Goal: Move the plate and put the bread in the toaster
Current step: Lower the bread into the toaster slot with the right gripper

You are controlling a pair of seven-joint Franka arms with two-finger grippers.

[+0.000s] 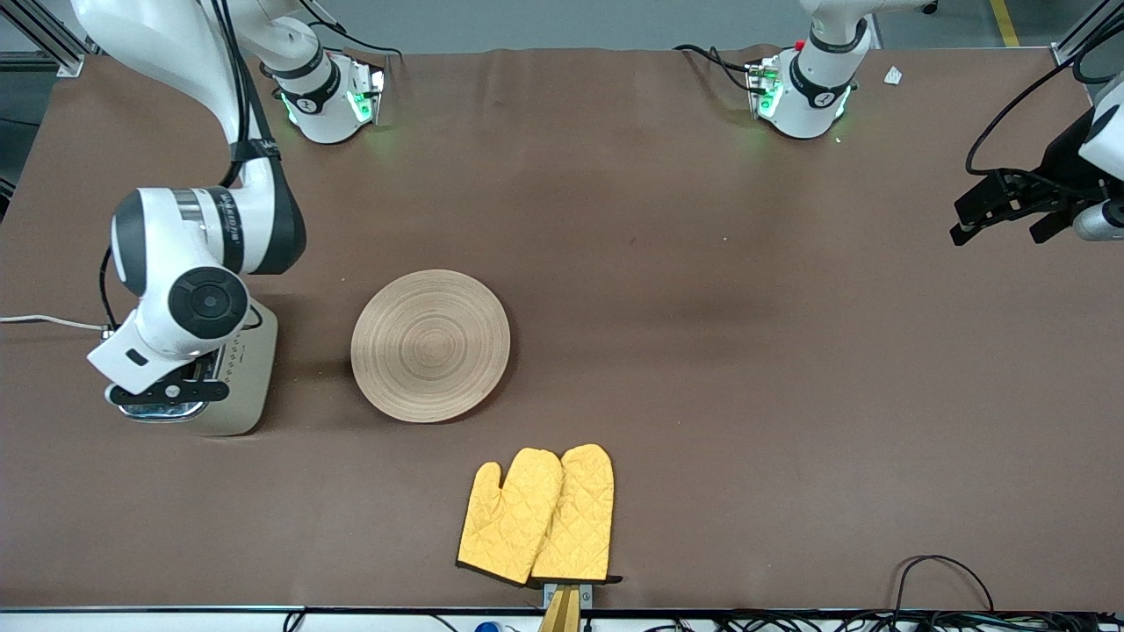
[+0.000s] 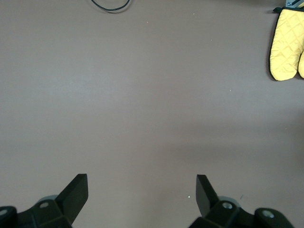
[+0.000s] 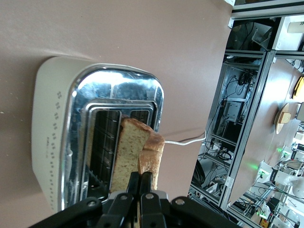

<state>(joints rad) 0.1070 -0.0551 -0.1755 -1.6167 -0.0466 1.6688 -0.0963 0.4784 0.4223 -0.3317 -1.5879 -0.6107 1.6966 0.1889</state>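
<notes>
The cream toaster (image 1: 244, 379) (image 3: 50, 128) stands at the right arm's end of the table, its chrome top partly hidden by the right wrist in the front view. My right gripper (image 3: 140, 179) hangs just above that top, shut on the bread (image 3: 133, 149), a light brown slice held on edge over the slots. Whether its lower edge is inside a slot I cannot tell. The round wooden plate (image 1: 430, 345) lies bare beside the toaster, toward the table's middle. My left gripper (image 1: 1005, 228) (image 2: 142, 186) waits open over bare table at the left arm's end.
Two yellow oven mitts (image 1: 537, 515) (image 2: 287, 45) lie nearer to the front camera than the plate, by the table's edge. The toaster's white cord (image 1: 48, 322) runs off the right arm's end. A black cable (image 1: 944, 575) loops at the front edge.
</notes>
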